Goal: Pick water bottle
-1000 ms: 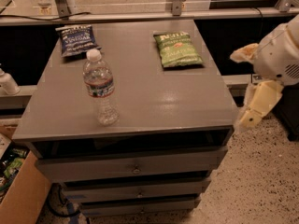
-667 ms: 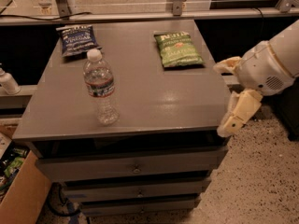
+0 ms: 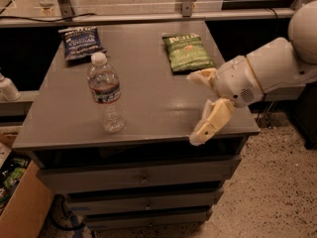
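The water bottle (image 3: 105, 93) is a small clear ribbed bottle with a white cap and a white, red and blue label band. It stands upright on the grey cabinet top (image 3: 148, 98), left of the middle and near the front. My gripper (image 3: 194, 108) is over the right front part of the top, well to the right of the bottle and apart from it. Its two cream fingers are spread wide, one (image 3: 200, 77) pointing left and one (image 3: 210, 123) pointing down-left, with nothing between them.
A blue chip bag (image 3: 79, 42) lies at the back left and a green chip bag (image 3: 187, 51) at the back right. The cabinet has drawers (image 3: 143, 180) below. A cardboard box (image 3: 20, 202) sits on the floor at left. An opaque white bottle (image 3: 7, 88) stands at the left edge.
My arm has swung left from beside the cabinet to over its right front part, closer to the bottle. The bottle and bags have not moved.
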You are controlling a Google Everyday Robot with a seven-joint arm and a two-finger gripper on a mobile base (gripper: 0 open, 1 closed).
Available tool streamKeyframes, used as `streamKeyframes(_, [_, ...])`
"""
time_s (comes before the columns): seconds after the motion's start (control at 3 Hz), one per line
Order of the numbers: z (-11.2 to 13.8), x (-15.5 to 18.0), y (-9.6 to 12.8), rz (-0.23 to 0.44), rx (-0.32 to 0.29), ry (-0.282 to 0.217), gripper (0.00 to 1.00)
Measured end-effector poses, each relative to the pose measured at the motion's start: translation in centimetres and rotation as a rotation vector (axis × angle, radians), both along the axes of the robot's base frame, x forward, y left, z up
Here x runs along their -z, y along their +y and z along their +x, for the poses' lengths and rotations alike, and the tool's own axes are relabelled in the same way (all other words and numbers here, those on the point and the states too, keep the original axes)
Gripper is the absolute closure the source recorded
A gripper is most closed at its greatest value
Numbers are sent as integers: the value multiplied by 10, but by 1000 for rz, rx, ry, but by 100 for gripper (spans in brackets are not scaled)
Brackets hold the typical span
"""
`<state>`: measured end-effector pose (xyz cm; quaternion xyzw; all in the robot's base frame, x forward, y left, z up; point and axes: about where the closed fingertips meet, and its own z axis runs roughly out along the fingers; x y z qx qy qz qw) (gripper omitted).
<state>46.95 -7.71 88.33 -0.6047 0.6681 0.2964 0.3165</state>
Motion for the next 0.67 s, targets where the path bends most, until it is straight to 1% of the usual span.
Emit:
streamKeyframes(0.33, [-1, 0, 28, 82, -35, 11, 0])
streamKeyframes(0.67, [-1, -1, 30, 90, -39, 11, 0])
